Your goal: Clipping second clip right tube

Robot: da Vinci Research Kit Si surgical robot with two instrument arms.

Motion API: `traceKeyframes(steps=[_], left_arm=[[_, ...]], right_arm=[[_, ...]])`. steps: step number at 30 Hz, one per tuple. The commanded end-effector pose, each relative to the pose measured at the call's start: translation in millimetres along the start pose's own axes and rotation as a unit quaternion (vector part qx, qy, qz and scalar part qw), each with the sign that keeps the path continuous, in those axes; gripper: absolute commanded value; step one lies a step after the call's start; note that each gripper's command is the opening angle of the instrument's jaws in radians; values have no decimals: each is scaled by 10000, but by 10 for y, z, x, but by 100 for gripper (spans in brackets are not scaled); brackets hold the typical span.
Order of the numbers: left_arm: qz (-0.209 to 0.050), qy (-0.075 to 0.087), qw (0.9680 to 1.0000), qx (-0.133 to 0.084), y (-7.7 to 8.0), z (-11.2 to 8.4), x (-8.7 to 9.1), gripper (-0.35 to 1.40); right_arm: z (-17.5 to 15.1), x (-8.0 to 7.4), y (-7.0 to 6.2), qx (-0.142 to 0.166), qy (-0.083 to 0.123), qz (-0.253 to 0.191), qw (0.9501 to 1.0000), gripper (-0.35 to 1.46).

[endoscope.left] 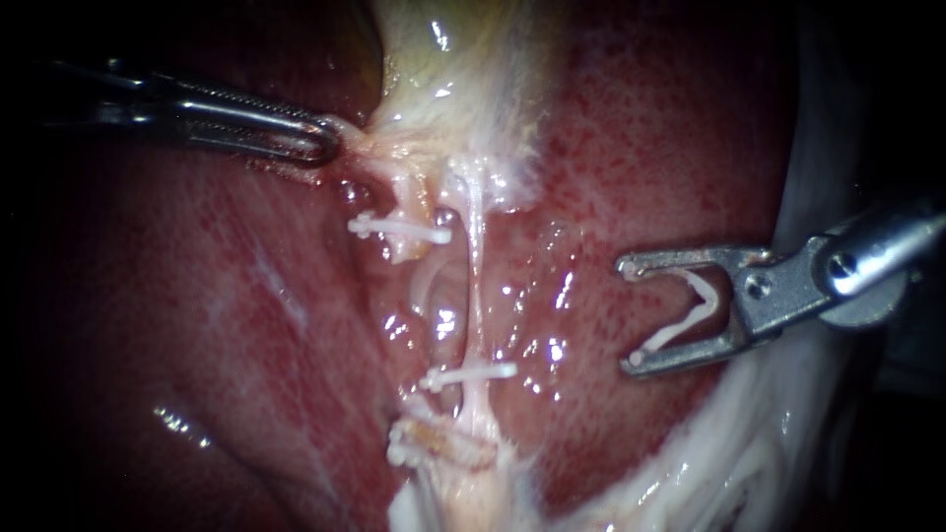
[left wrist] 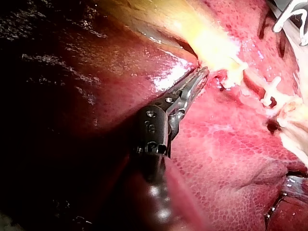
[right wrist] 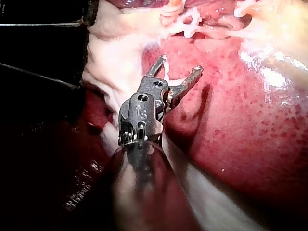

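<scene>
Liver (endoscope.left: 641, 128) wet, glossy; right instrument (endoscope.left: 629, 315) dull grey metal; loaded clip (endoscope.left: 708, 300) smooth white plastic

Small stamped mark (right wrist: 141, 113) on each instrument (right wrist: 181, 65); no other text, labels, numbers, signs.

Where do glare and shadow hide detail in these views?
Endoscope view: glints dot the wet liver beside the right tube; the left instrument, shut on pale tissue, fades into darkness along its shaft. Left wrist view: glare beside its jaws; tissue beside the shaft lies in shadow. Right wrist view: the right instrument, holding a clip, throws a shadow on the liver; glare beyond it.
</scene>
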Motion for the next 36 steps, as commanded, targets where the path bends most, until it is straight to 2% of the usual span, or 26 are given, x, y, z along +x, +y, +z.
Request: traceKeyframes(steps=[1,5,9,13,16,18,20,23,27,36], left_arm=[[-11,0,10000,-15,2,-6,4,-35],[-63,9,10000,-5,8,-34,23,-35],[-38,156,9998,85,14,-65,39,-35],[-40,160,9998,107,15,-67,38,-35],[-36,162,9998,115,14,-64,36,-35],[-36,162,9998,115,14,-64,36,-35],[-36,162,9998,115,14,-64,36,-35],[-36,162,9998,115,14,-64,36,-35],[-36,162,9998,114,14,-64,36,-35],[-35,162,9998,114,14,-64,36,-35]], right_arm=[[1,0,0,1,0,2,10000,50],[2,0,1,25,10,3,10000,50],[4,2,1,55,40,5,10000,50],[13,9,3,201,183,-22,9996,50],[23,17,6,296,347,542,9975,50],[31,24,8,371,456,1013,9931,50],[38,27,11,392,503,1279,9897,50],[55,28,17,488,605,1755,9814,50],[74,19,23,517,812,2139,9721,50],[118,-7,29,799,935,2623,9571,50]])
